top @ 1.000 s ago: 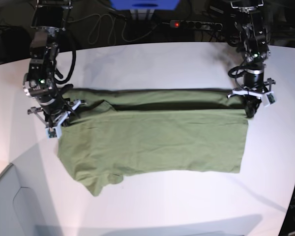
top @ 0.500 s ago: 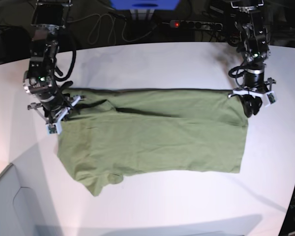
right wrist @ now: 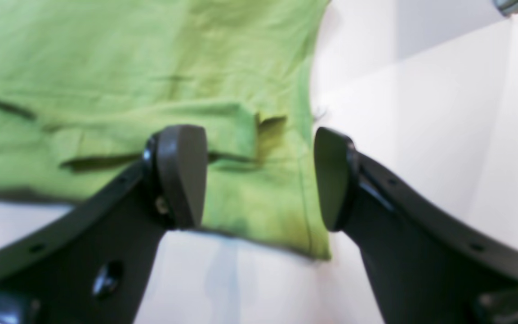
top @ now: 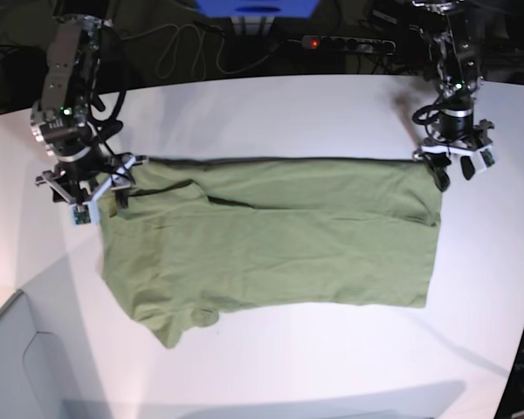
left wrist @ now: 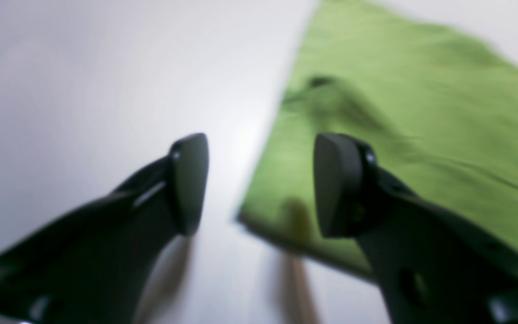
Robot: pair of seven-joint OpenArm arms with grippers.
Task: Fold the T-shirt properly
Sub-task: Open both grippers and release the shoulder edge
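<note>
The olive-green T-shirt [top: 271,244] lies spread flat on the white table [top: 288,113], with one sleeve sticking out at the front left. My left gripper [top: 455,171] is open and empty, hovering just above the shirt's back right corner. In the left wrist view the gripper [left wrist: 259,184] straddles the shirt's edge [left wrist: 398,90], one finger over bare table. My right gripper [top: 99,199] is open and empty above the shirt's back left corner. In the right wrist view the gripper [right wrist: 256,177] hangs over a wrinkled hem of the shirt [right wrist: 128,67].
A power strip [top: 345,42] with a red light, cables and a blue object [top: 258,9] lie behind the table. The table's front left edge [top: 17,297] drops off to a grey surface.
Both grippers have let go of the shirt's back edge, opened and moved slightly toward the back. The lifted fold has dropped and the shirt now lies flat.
</note>
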